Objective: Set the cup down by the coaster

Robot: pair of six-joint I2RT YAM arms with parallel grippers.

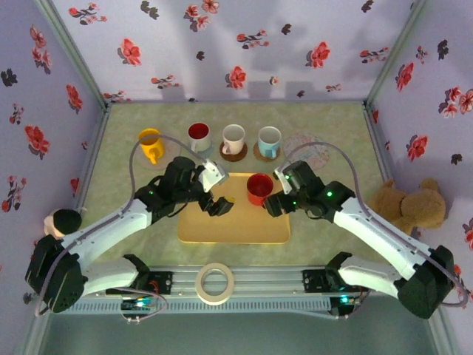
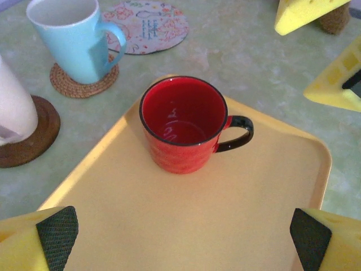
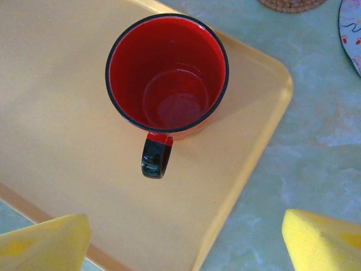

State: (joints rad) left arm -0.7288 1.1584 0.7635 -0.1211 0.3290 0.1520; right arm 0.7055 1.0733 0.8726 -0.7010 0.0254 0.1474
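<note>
A red cup [image 1: 259, 188] with a black handle [image 3: 155, 158] stands upright and empty in the far right corner of the yellow tray [image 1: 214, 229]. The bare floral coaster [image 1: 309, 148] lies on the table beyond that corner. My right gripper [image 3: 183, 243] hangs open on the handle side of the cup [image 3: 169, 73], apart from it, with nothing between its yellow fingers [image 3: 321, 240]. Open too, my left gripper [image 2: 183, 237] sits over the tray's middle, facing the cup [image 2: 180, 127] from the left with nothing in it.
Behind the tray stand a yellow mug [image 1: 151, 144], a red-lined mug [image 1: 199, 135], a white mug [image 1: 233, 138] and a light blue mug [image 1: 269, 140] on coasters. A tape roll [image 1: 215, 283] lies at the near edge, a teddy bear [image 1: 410, 205] at the right.
</note>
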